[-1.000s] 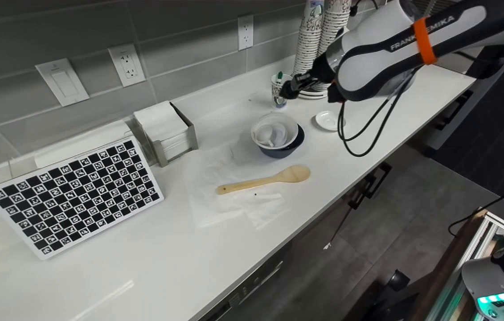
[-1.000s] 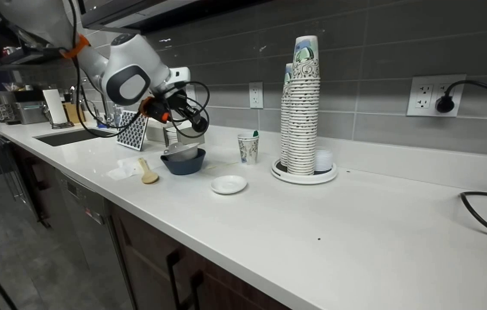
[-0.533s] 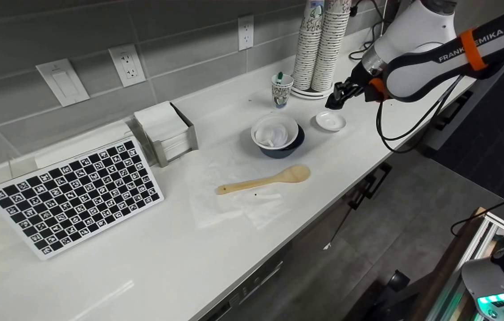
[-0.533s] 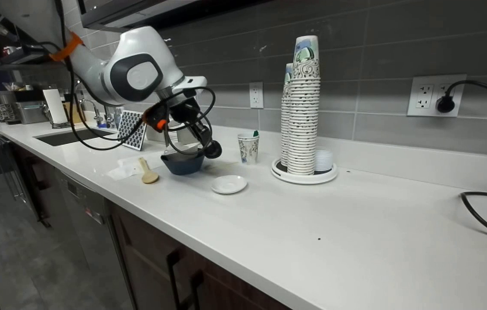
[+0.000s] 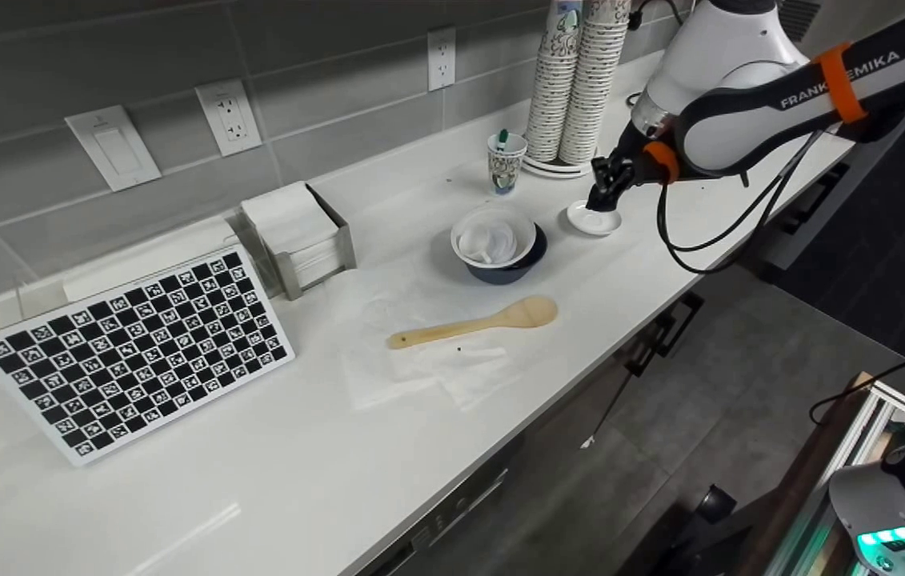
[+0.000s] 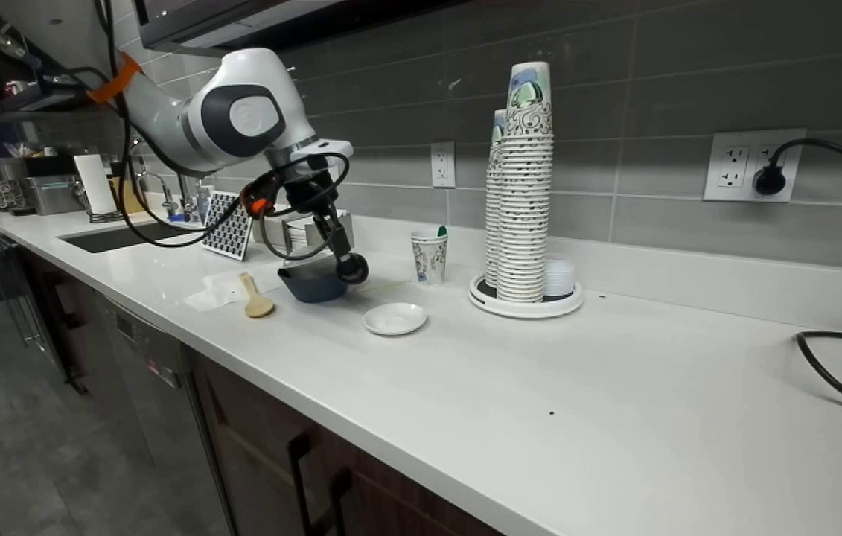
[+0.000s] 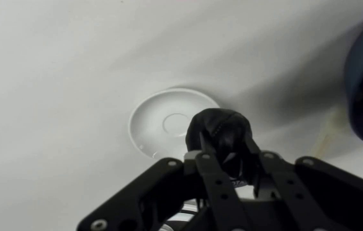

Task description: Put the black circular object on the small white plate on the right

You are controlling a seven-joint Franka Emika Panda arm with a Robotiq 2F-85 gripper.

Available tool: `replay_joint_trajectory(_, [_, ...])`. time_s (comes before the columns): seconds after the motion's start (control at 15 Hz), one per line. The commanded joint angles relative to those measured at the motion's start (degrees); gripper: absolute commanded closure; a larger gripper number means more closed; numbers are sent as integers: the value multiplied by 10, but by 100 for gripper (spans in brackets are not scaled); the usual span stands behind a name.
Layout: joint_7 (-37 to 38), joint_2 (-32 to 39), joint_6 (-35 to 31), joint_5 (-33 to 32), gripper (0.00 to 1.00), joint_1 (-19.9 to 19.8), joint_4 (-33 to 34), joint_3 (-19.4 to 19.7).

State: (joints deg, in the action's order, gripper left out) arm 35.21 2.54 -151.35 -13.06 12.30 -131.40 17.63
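My gripper [image 7: 227,141] is shut on the black circular object [image 7: 216,120], a dark rounded piece between its fingertips. The object also shows at the gripper's tip in both exterior views [image 5: 602,199] [image 6: 352,269]. The small white plate [image 7: 152,115] lies on the counter below, with a ring mark in its middle. In the wrist view the object covers the plate's right-hand part. In an exterior view the object hangs above the counter, apart from the plate [image 6: 395,318], near the blue bowl's side. In an exterior view it overlaps the plate's far rim [image 5: 596,227].
A dark blue bowl [image 5: 500,274] holding a white bowl [image 5: 468,252] stands close beside the plate. A paper cup [image 6: 429,257], tall cup stacks [image 6: 525,216] on a round tray [image 6: 525,309] and a wooden spoon [image 5: 528,312] are nearby. A tiny black speck [image 6: 552,412] lies on the counter.
My gripper has moved from beside the cup over toward the plate and come lower, carrying the black object. In the last half second it sank a little more. The plate has not moved.
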Motion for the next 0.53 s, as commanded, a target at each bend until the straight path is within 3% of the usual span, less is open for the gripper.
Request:
replay_joint_trajectory(0.0, [87, 31, 38, -51, 94, -55, 50, -59])
replay_joint_trajectory(0.2, [114, 56, 74, -40, 94, -79, 76, -76])
replay_joint_trajectory(0.47, [106, 109, 23, -19, 94, -99, 103, -79])
